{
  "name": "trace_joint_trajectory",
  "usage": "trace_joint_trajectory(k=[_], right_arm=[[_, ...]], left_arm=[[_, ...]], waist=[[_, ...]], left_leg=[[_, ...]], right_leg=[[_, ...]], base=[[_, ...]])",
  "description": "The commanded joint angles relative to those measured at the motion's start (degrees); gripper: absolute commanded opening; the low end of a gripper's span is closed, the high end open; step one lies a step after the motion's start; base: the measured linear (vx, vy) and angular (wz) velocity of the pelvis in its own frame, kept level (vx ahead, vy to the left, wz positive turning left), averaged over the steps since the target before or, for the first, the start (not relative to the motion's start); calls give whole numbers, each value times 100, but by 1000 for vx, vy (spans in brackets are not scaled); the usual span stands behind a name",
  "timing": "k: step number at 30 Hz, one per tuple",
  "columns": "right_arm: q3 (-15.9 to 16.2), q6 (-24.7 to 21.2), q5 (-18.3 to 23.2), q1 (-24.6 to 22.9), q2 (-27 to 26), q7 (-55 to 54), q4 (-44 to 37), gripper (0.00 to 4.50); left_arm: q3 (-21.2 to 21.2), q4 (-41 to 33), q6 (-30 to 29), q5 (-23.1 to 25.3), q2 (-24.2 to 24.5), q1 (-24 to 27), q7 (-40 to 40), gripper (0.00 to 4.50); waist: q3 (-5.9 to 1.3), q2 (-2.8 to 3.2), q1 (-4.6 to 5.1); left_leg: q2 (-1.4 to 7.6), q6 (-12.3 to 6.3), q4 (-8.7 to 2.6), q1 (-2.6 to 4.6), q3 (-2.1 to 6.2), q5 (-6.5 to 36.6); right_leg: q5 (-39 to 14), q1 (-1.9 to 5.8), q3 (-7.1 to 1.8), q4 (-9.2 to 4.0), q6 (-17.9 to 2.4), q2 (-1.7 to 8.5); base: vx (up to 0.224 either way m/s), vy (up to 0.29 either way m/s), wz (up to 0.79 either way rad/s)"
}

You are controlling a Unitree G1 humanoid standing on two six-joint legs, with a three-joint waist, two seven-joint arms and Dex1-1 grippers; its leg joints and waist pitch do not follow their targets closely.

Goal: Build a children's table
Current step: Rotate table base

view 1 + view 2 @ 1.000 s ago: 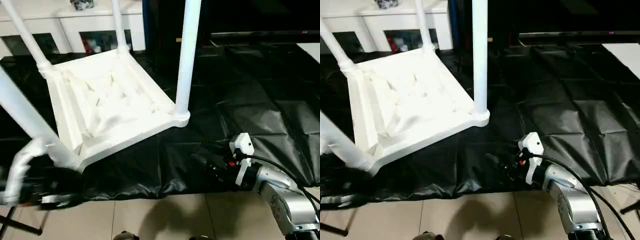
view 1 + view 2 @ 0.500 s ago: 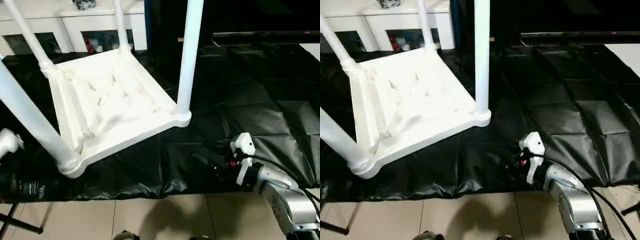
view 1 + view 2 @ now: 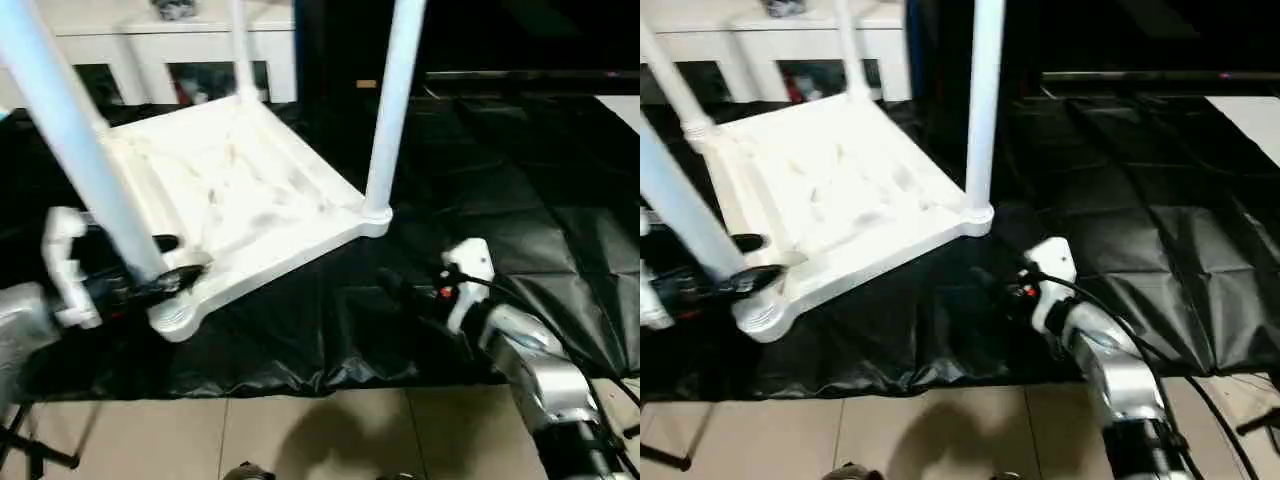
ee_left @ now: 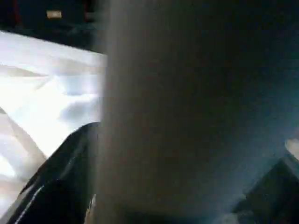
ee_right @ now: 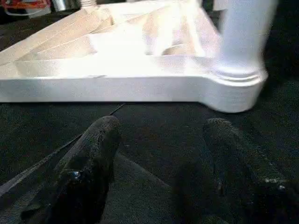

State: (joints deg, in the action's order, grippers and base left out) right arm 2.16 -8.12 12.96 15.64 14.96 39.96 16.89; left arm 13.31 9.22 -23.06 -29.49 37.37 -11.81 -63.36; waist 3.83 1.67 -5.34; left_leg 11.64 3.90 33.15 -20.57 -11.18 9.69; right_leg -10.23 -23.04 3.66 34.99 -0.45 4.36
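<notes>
The children's table (image 3: 240, 200) lies upside down on a black sheet, its white legs pointing up. My left gripper (image 3: 170, 260) is open at the base of the near-left leg (image 3: 80, 140), one black finger on each side of it, just above the corner socket (image 3: 175, 315). In the left wrist view that leg (image 4: 154, 116) stands close between the fingers (image 4: 56, 186). My right gripper (image 3: 400, 292) is open and empty, low over the sheet. It points at the near-right corner socket (image 5: 233, 88), a short gap away, where another leg (image 3: 395, 100) stands.
The black sheet (image 3: 500, 170) covers the raised work surface under and to the right of the table. A white cabinet with glass doors (image 3: 170, 60) stands behind it. Beige floor tiles (image 3: 300, 440) run along the near edge.
My left arm has come up from the lower left and set its open fingers around the near-left leg. The right gripper has shifted slightly toward the table. The camera has also moved.
</notes>
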Motion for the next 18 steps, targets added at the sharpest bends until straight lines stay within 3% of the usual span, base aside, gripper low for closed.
trace_joint_trajectory(k=[1, 7, 8, 9, 14, 15, 18], right_arm=[[57, 121, -67, 138, -18, 43, 156, 319], [91, 311, -505, 783, -173, -537, 1205, 319], [61, 375, -601, 994, -221, -744, 1521, 319], [47, 425, -636, 1136, -249, -859, 1730, 319], [21, 627, -685, 1652, -338, -1042, 2465, 319], [15, 727, -722, 1812, -389, -1043, 2713, 319], [-6, 799, -732, 1924, -449, -1028, 2893, 319]], left_arm=[[-86, 58, 104, 125, -63, -92, 58, 444], [-432, -442, -228, -315, -500, -394, -45, 444], [-612, -636, -390, -469, -593, -448, -141, 444], [-753, -788, -498, -553, -647, -472, -241, 444], [-1387, -1290, -801, -709, -1023, -621, -439, 444], [-1648, -1354, -787, -631, -1283, -727, -394, 444], [-1881, -1271, -605, -455, -1652, -883, -184, 444]], waist=[[-375, 3, -13], [-383, -14, -9], [-392, -45, -8], [-402, -32, -11], [-452, -94, -11], [-458, -113, -6], [-446, -141, -11]], left_leg=[[120, -6, -401, 47, 100, 1571], [143, 124, -385, 98, 84, 1673], [146, 137, -383, 94, 79, 1688], [136, 136, -381, 91, 80, 1636], [130, 10, -322, 22, 50, 1046], [125, -57, -307, 16, 43, 932], [122, -131, -293, -12, 40, 887]], right_leg=[[-1567, 232, -269, -429, -1054, 336], [-1734, 190, -267, -427, -1226, 348], [-1713, 196, -269, -413, -1208, 346], [-1660, 206, -266, -409, -1209, 340], [-862, 263, -266, -307, -1345, 330], [-721, 270, -265, -297, -1373, 327], [-771, 298, -266, -309, -1345, 340]], base=[[0, 0, 0], [0, 0, 0], [0, 0, 0], [0, 0, 0], [0, 0, 0], [0, 0, 0], [0, 0, 0]])
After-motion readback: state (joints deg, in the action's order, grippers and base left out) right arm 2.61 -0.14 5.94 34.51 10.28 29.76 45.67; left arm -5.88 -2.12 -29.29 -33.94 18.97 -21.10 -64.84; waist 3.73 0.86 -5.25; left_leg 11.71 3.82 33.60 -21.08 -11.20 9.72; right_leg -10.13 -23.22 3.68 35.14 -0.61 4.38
